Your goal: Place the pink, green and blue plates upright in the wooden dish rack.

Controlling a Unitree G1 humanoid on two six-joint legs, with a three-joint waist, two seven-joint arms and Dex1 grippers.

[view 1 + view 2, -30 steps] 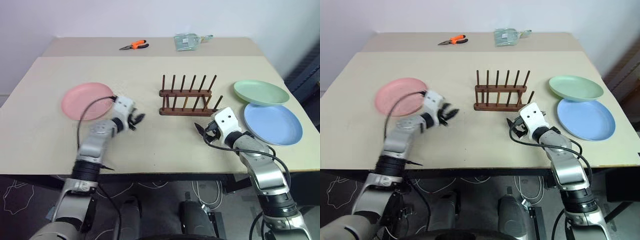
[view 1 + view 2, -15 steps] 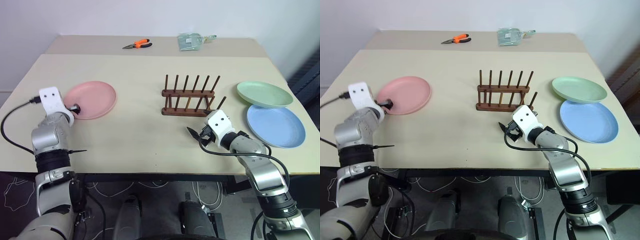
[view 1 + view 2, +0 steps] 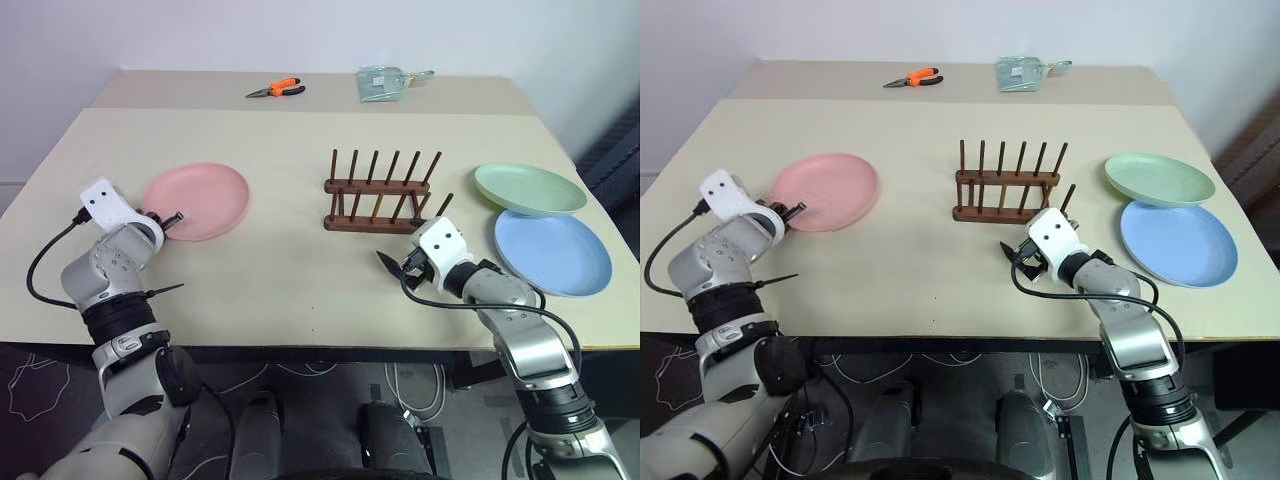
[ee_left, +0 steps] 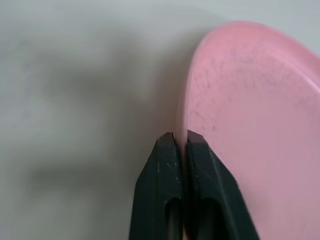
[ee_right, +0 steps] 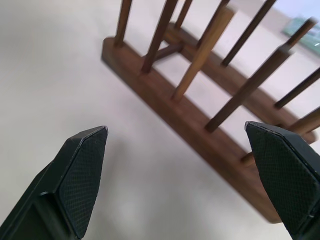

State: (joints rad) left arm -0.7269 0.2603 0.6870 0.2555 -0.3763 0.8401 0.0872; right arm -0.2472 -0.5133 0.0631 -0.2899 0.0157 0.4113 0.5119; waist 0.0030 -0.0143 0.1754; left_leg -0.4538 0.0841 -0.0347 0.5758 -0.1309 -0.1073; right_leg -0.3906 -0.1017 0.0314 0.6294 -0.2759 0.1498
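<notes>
My left gripper (image 4: 179, 136) was pinched tight on the near-left rim of the pink plate (image 3: 198, 199) — in the left wrist view the two black fingers (image 4: 162, 170) sat pressed almost together, one on either side of the plate's edge. I took that as a grasp on the rim, though the view was too close for me to be sure how much of the lip lay between them. The pink plate lay flat on the table (image 3: 290, 260), well to the left of the wooden dish rack (image 3: 380, 192).

My right gripper (image 3: 398, 265) hung with its fingers spread wide and nothing between them, just in front of the rack's right end; the right wrist view looked along the near rail and its pegs.

The rack stood bare near the table's middle. The green plate (image 3: 528, 187) lay flat to the rack's right, and the blue plate (image 3: 550, 251) lay just in front of it, the green one's rim overlapping it. Far behind the rack — at the table's back edge — I saw orange-handled pliers (image 3: 273, 90) and a clear packet (image 3: 382, 82).
</notes>
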